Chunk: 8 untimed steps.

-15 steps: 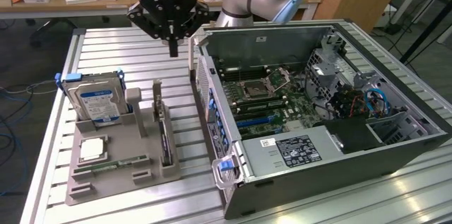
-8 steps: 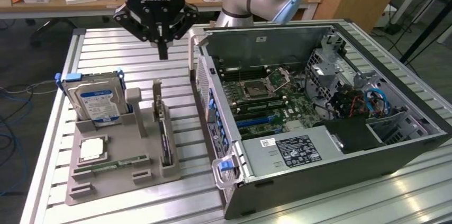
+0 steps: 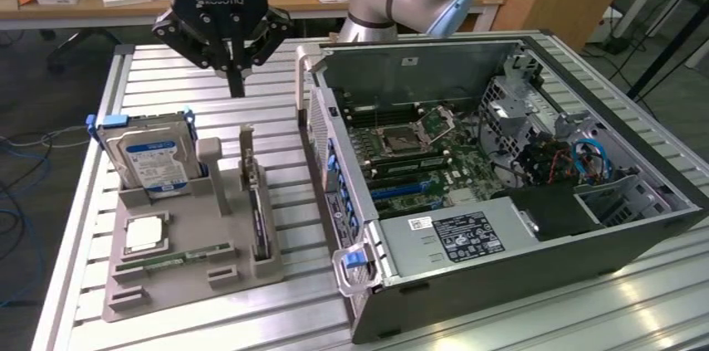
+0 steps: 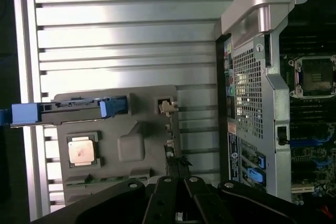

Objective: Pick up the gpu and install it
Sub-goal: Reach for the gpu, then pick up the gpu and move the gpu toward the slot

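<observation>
The gpu (image 3: 258, 216) stands on edge in a slot of the grey holder (image 3: 188, 285), its silver bracket at the far end. My gripper (image 3: 235, 84) hangs shut with nothing in it, well above the table and over the holder. In the wrist view the gpu (image 4: 170, 148) is a thin edge-on strip on the holder (image 4: 131, 150), and my shut gripper (image 4: 177, 182) sits just over its near end. The open computer case (image 3: 499, 185) lies at the exterior view's right with its motherboard (image 3: 427, 160) exposed.
On the same holder are a hard drive (image 3: 155, 160) with a blue-white label, a CPU (image 3: 144, 235) and a memory stick (image 3: 178, 255). The case's perforated wall (image 4: 249, 87) rises close beside the holder. The slatted aluminium table (image 3: 144, 77) ends at the exterior view's left.
</observation>
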Each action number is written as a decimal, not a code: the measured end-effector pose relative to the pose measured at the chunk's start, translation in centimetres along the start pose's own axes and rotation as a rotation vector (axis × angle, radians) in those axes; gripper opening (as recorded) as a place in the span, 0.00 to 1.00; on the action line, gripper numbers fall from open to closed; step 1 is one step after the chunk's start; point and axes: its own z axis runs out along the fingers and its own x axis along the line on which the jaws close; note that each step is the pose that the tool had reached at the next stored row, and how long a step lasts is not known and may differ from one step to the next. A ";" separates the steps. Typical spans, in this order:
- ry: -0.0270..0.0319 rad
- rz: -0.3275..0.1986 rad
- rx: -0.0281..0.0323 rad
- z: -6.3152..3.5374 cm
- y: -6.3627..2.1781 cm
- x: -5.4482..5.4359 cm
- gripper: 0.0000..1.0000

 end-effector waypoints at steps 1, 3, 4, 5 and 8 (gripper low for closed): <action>0.0000 0.000 0.0000 0.00 0.00 0.0 0.11; 0.0000 0.000 0.0000 0.00 0.00 0.0 0.11; 0.0001 0.000 0.0001 0.00 0.00 0.0 0.11; 0.0000 0.000 0.0000 0.00 0.00 0.0 0.11; 0.0001 0.000 0.0001 0.00 0.00 0.0 0.11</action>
